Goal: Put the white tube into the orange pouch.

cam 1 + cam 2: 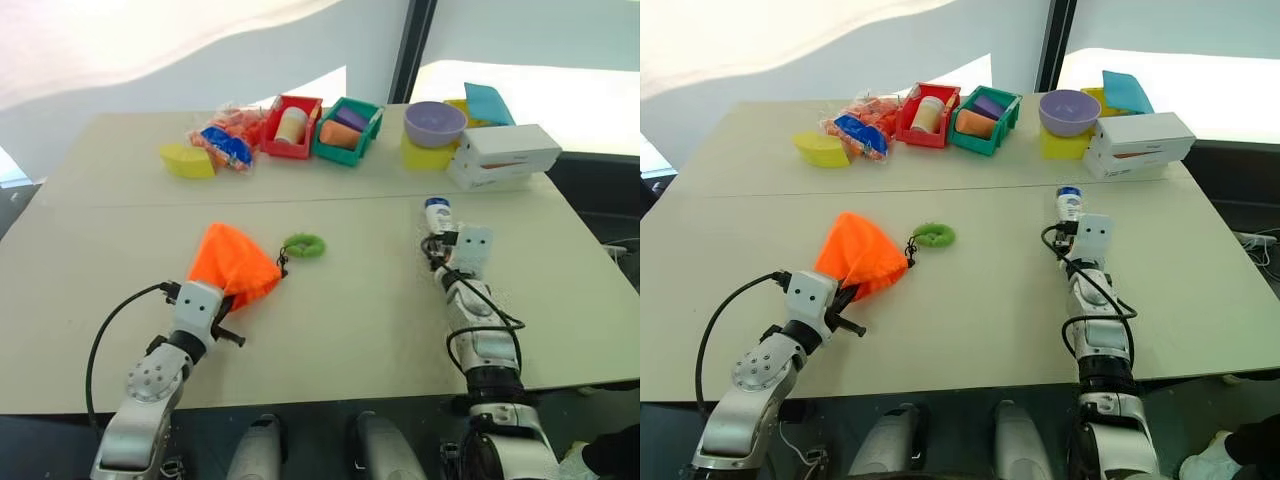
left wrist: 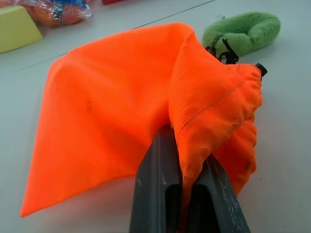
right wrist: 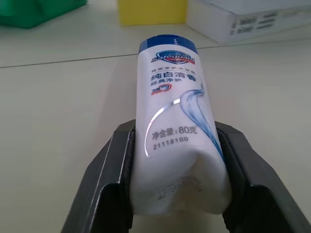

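Both task items gripped on the table [image 1: 330, 330]

The orange pouch [image 2: 146, 111] is pinched by the left gripper [image 2: 187, 194] – the white tube [image 3: 177, 131] is squeezed between the right gripper's [image 3: 177, 194] jaws.

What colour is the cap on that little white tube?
Dark blue; the white tube shows its cap best in the right wrist view.

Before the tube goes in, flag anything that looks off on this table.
The orange pouch looks odd: it lies slumped on the table with its gathered mouth barely open, a fold pinched in the left gripper. The white tube, squeezed in the right gripper, is dented at its tail. Nothing spilled.
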